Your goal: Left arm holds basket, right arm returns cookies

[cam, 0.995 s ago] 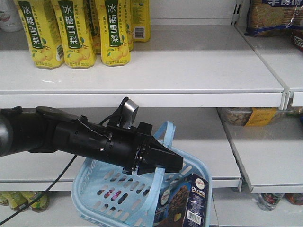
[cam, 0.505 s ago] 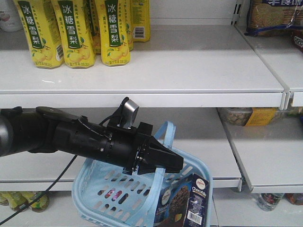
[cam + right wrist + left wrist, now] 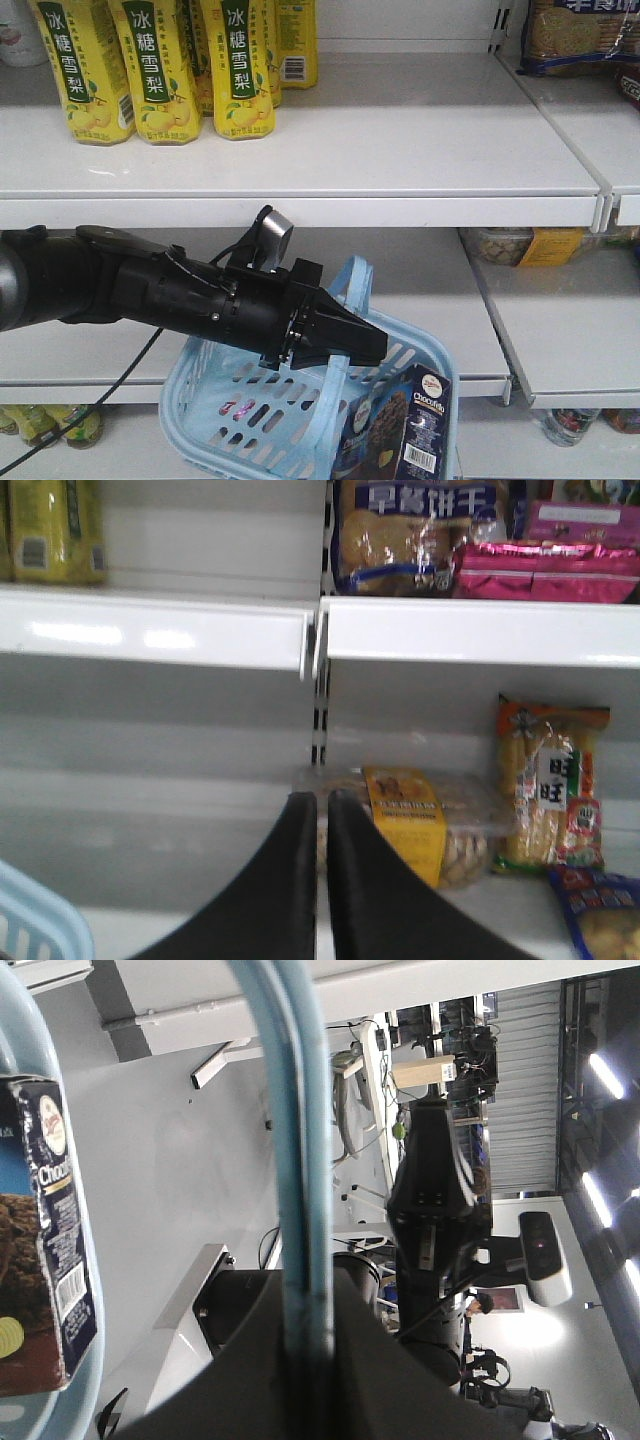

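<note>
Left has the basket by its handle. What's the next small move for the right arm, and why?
Probably lower the right gripper toward the cookies, opening it on the way. Its jaws are closed and empty, facing the shelf, while the cookies stand in the basket that the left gripper holds by a handle.

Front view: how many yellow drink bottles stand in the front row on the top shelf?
3 yellow bottles: one left, one middle, one right, side by side on the top shelf. More stand behind, partly hidden.
</note>
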